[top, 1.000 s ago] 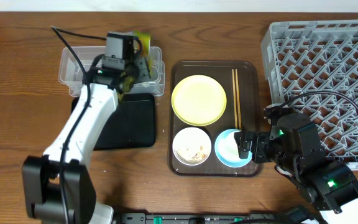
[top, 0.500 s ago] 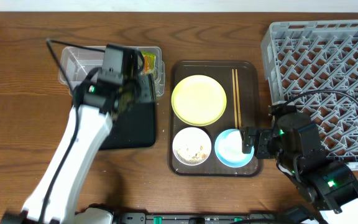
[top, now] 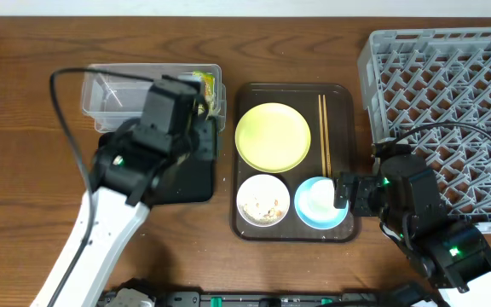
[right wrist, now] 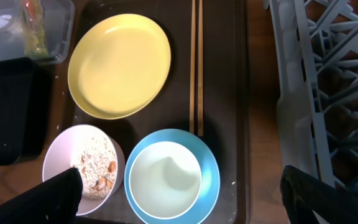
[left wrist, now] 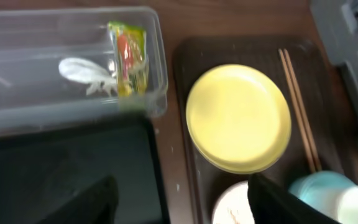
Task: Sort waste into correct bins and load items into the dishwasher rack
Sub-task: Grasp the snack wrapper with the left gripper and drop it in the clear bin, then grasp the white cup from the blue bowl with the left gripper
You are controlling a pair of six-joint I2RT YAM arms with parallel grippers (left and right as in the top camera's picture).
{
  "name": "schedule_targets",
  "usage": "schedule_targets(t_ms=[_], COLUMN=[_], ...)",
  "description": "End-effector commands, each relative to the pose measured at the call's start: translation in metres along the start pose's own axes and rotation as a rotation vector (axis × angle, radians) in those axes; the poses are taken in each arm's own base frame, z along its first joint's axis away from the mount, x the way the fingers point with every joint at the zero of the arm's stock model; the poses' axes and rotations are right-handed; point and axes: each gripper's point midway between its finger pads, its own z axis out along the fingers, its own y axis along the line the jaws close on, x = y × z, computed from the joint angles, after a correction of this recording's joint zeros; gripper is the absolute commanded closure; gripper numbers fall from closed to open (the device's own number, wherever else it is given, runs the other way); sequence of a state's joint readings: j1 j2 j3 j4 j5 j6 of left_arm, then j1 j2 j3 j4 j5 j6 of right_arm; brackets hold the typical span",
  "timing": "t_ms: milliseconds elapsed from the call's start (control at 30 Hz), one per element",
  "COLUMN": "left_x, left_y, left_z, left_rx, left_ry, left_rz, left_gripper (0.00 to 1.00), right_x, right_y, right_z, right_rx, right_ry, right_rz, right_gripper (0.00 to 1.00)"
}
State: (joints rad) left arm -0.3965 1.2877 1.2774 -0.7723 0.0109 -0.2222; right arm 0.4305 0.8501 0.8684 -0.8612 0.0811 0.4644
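Left wrist view: the left gripper (left wrist: 180,186), jaws spread wide and empty, hangs over the black tray (left wrist: 61,168); at upper left, the snack wrapper (left wrist: 129,56) lies in the clear tub (left wrist: 158,74). The right gripper (right wrist: 179,186), open wider and empty, hovers above the white cup (right wrist: 165,171) sitting in the light-blue bowl (right wrist: 211,177).

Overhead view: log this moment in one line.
wrapper in clear tub | left fingers open, empty | right fingers open by light-blue bowl | plate, chopsticks on brown tray

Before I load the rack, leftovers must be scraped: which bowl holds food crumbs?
The white bowl, left of the light-blue bowl: rice-like crumbs lie in it. The light-blue one holds only a small white cup.
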Motion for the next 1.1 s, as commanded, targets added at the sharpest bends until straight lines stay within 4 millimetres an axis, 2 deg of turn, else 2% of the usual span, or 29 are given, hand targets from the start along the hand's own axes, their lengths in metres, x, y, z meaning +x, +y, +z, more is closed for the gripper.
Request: schedule_targets(t_ms=[0,67,133,233,433,600,667,767,900,1067], left_x=[0.013,0.025,0.037,0.053,0.071,0.091,0.103,0.117,0.134,0.167], left_y=[0.007,-0.012,-0.031,-0.043,-0.059,-0.072,-0.077,-0.074,-0.093,-0.115], left_z=[0.040,0.054,0.058,0.057,0.035,0.010,0.005,0.002,0.001,0.021], left_rx=[-0.054,0.044,0.136,0.151,0.159,0.167,0.164,0.089,0.099,0.098], left_ry=[0.086,0.153,0.214,0.277,0.319,0.362,0.398,0.425,0.433,0.434], left_rz=[0.052,0.046,0.028,-0.011,-0.023,0.003,0.024,0.016,0.050,0.099], left_gripper=[0.30,0.35,0.37,0.37,0.43,0.43,0.43,0.43,0.43,0.43], right_x=[-0.007,-0.005,-0.002,-0.001,-0.005,-0.008,-0.010,-0.009,-0.004,-0.001], right_y=[-0.001,-0.002,-0.003,-0.004,-0.007,-0.024,-0.031,-0.039,-0.043,-0.042], right_z=[-0.004,-0.004,-0.004,-0.004,-0.004,-0.004,-0.004,-0.005,-0.005,-0.005], right_rx=[0.009,0.014,0.019,0.022,0.034,0.089,0.106,0.126,0.143,0.134], right_ry=[-0.020,-0.012,-0.002,0.003,-0.016,-0.023,-0.026,-0.019,0.001,0.017], right_rz=[0.018,0.017,0.016,0.016,0.065,0.107,0.129,0.152,0.159,0.159], right_gripper=[0.01,0.01,0.01,0.01,0.01,0.01,0.01,0.01,0.01,0.01])
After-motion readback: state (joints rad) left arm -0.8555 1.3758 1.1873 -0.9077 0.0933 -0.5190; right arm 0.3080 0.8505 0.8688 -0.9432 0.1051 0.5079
